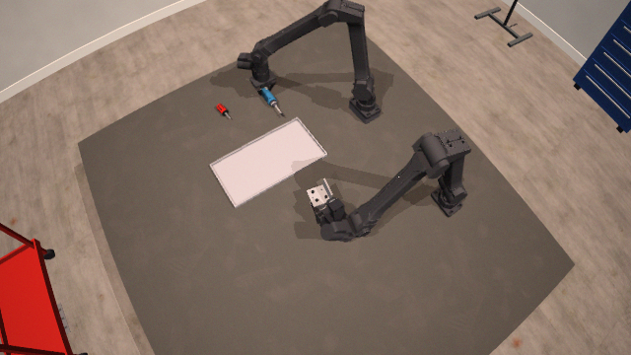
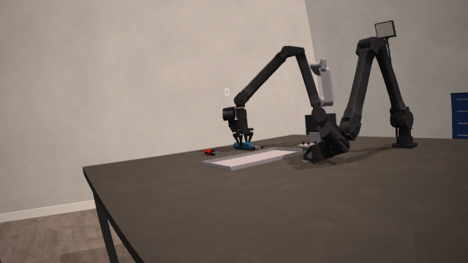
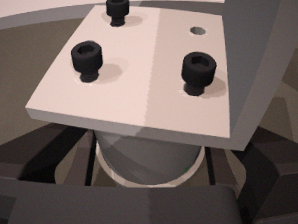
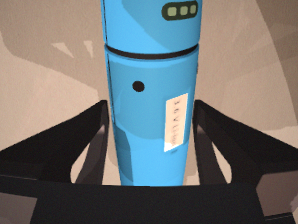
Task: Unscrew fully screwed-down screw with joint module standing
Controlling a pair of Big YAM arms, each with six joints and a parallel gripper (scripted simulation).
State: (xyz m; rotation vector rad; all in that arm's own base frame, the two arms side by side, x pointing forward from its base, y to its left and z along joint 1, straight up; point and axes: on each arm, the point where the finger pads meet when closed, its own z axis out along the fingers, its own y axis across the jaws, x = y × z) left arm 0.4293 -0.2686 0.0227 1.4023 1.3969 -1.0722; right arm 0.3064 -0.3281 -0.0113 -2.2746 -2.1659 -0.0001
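Observation:
The joint module stands near the white tray. Its pale bracket plate (image 3: 145, 75) lies on top of the grey cylinder (image 3: 150, 157). The plate carries three black screws (image 3: 86, 57) (image 3: 199, 70) (image 3: 116, 7), and one hole (image 3: 198, 30) is empty. My left gripper (image 1: 326, 209) (image 2: 311, 151) (image 3: 150, 111) is low on the table and shut on the module's cylinder. The electric screwdriver (image 1: 270, 98) (image 2: 245, 146) (image 4: 150, 100) lies flat on the table beyond the tray. My right gripper (image 1: 262, 85) (image 2: 243, 139) (image 4: 150, 109) straddles its barrel, open, with small gaps on both sides.
A shallow white tray (image 1: 266, 160) (image 2: 252, 158) lies between the two arms. A small red screwdriver (image 1: 222, 109) (image 2: 209, 152) lies on the table next to the electric one. A red cart (image 1: 25, 301) stands off the table's corner.

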